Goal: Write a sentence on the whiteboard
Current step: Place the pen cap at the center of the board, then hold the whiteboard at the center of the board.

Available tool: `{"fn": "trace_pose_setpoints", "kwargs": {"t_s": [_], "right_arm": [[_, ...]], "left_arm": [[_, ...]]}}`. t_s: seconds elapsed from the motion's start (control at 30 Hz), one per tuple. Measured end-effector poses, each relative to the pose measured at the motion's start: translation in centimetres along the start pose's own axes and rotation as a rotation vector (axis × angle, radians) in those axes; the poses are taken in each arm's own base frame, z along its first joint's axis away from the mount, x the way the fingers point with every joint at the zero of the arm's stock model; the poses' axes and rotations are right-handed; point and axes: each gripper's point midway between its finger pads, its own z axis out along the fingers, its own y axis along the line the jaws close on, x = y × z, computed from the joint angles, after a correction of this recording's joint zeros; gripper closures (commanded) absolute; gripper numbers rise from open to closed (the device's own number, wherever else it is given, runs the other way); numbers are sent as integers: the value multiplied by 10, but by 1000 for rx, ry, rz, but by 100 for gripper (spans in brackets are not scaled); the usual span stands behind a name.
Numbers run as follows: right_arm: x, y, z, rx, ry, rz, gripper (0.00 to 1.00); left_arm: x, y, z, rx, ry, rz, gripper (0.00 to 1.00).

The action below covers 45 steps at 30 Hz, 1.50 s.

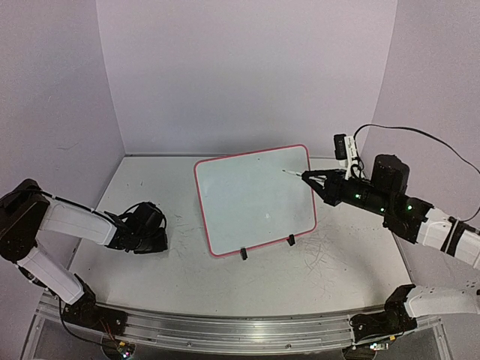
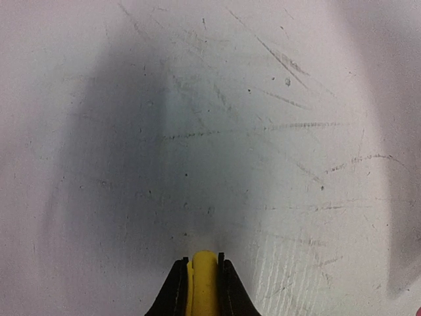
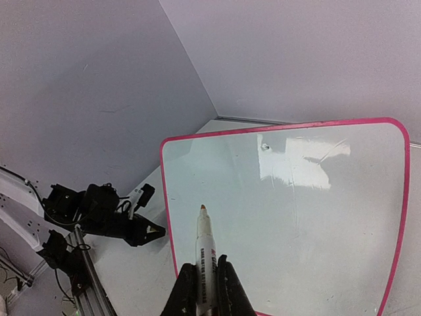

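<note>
Whiteboard, propped centrally on the worktop, shown blank: no sentence is yet written. A marker is clamped in the right claw, tip by the board's far right; a yellow piece is pinched in the left claw

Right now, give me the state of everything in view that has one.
whiteboard, propped tilted on its clip feet, no writing visible.
marker, uncapped, tip aimed at the whiteboard.
right gripper, shut on the marker.
left gripper, shut on a yellow piece, low over the tabletop.
</note>
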Motion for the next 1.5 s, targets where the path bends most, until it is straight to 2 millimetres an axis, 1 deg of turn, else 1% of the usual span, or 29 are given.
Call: {"fn": "trace_pose_setpoints", "kwargs": {"t_s": [0.07,0.13,0.3,0.47,0.5,0.57,0.7,0.8,0.9,0.97,1.1,1.2,1.3,1.33,1.4,1.5], "right_arm": [[4,-3,4,6,15,-11,100],[3,-3,7,8,20,-21,100],[-10,2,5,2,-6,-39,100],[-8,0,3,15,4,-31,100],[-7,0,2,18,9,-29,100],[-8,0,-1,24,5,-27,100],[-22,5,-14,29,-40,-33,100],[-25,6,-18,41,-47,-39,100],[-23,0,-13,69,-21,-53,100],[-20,-4,-8,85,2,-69,100],[-13,-11,7,99,54,-112,100],[-7,-11,22,95,88,-149,100],[3,-1,40,69,128,-197,100],[5,5,46,51,139,-217,100],[10,19,58,15,157,-255,100],[11,35,72,-32,166,-304,100]], "left_arm": [[-1,-1,1,1,-14,-2,83],[-1,1,2,0,-19,-5,79],[-1,1,1,5,-32,-15,65],[-5,0,-6,25,-50,-19,52],[-7,-2,-9,36,-59,-21,49],[-13,-6,-15,60,-74,-20,38],[-29,-19,-36,142,-123,-30,24],[-36,-28,-51,204,-142,-32,19],[-40,-40,-64,283,-147,-27,17],[-45,-52,-75,355,-161,-21,17],[-60,-84,-101,547,-205,-1,17],[-71,-110,-123,707,-250,31,17],[-80,-129,-139,837,-286,70,19],[-80,-134,-140,867,-288,83,20],[-79,-142,-137,917,-281,106,22],[-75,-148,-128,961,-252,125,22]]}}
